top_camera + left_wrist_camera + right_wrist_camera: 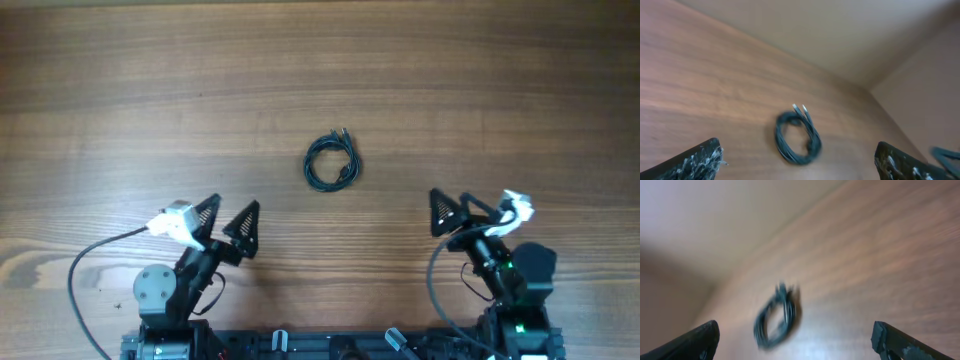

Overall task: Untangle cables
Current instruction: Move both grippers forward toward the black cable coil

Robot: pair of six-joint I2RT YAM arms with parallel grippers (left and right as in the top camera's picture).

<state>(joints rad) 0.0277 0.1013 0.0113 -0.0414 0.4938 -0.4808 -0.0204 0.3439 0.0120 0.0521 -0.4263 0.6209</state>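
Since nothing is held between its fingers, the left gripper (233, 210) is seen released, its two dark fingers spread wide in the lower left of the overhead frame. The right gripper (468, 212) is likewise found released and empty in the lower right. In its own wrist view the fingers are pushed out to the two bottom corners, with the blurred cables seen on the wood beyond, between them. Neither is touching the cables (332, 162), which are laid well apart from both. They lie near the middle of the frame, above the line between the two grippers, on the table (120, 80).

The task is judged to be at its very start. No strand is drawn out, no wire is laid apart from the rest, and all of the separating is left to be done. A first grasp is not yet made.

The cables are seen as one small, tight ring of very thin dark-green to black wires, wound several turns over. Two pale plug ends (799, 108) are shown poking out side by side at the ring's upper edge in the left wrist view. How many wires are wound in cannot be told, and the right wrist view is too blurred to help.
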